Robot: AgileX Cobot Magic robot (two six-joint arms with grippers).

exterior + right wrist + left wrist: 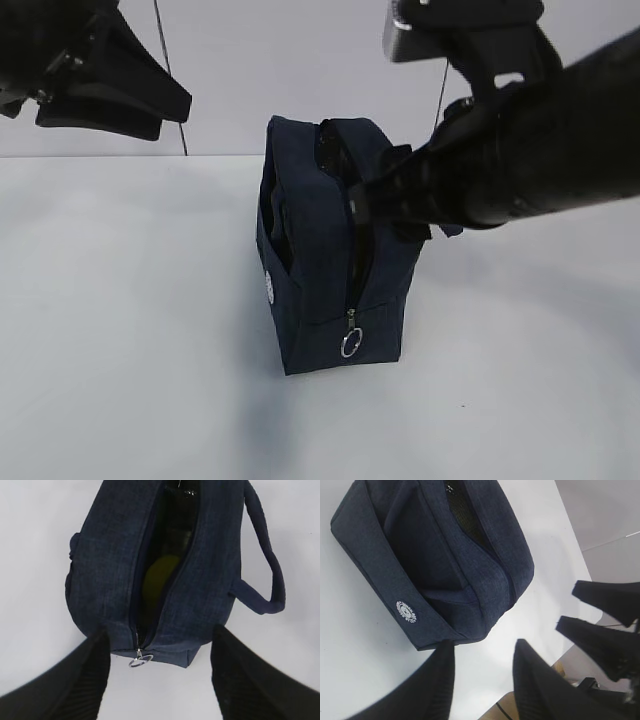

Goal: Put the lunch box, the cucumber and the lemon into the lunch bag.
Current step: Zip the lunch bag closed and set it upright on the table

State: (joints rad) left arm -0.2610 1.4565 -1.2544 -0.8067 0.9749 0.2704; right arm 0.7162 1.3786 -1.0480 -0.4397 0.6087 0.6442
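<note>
Right wrist view: spread right pincer (160, 680) straddles the lunch bag (210, 575)'s unzipped end; lemon (157, 580) inside at 12 o'clock; bare surface (35, 555) around.

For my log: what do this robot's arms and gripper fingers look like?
Both arms are matte black. The right arm is a thick rounded tube carrying a grey box-shaped module on top. The gripper fingers are black, tapered wedges with smooth surfaces. Thin dark cables hang behind. No markings visible.
</note>
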